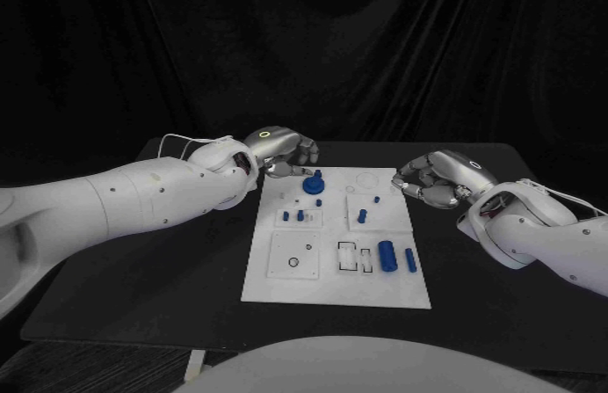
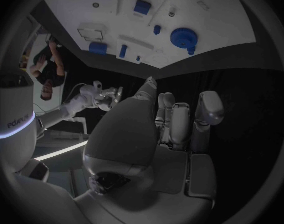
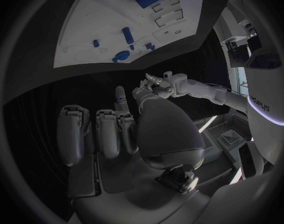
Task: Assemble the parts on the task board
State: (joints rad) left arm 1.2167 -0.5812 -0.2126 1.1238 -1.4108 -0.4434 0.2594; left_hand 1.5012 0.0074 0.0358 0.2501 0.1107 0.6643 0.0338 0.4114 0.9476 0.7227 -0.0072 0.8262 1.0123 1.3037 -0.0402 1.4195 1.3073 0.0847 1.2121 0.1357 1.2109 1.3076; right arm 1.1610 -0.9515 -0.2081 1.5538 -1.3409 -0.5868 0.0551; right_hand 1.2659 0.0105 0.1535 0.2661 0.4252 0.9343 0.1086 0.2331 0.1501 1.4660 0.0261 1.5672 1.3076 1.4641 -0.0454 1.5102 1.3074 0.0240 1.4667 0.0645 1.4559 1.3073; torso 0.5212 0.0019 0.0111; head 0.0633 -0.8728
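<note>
Several blue parts lie on the white task board [image 1: 332, 279] in the middle of the black table [image 1: 152, 287]: nearest, a large cylinder [image 1: 387, 256] with a slimmer rod [image 1: 409, 258] just to its right, then small pegs [image 1: 294, 215] at mid-board, and farthest a round gear-like part [image 1: 312, 183]. Beyond the board's far corners, the left hand [image 1: 284, 149] hangs at far left and the right hand [image 1: 432, 179] at far right, both empty, the left part open and the right curled shut.
</note>
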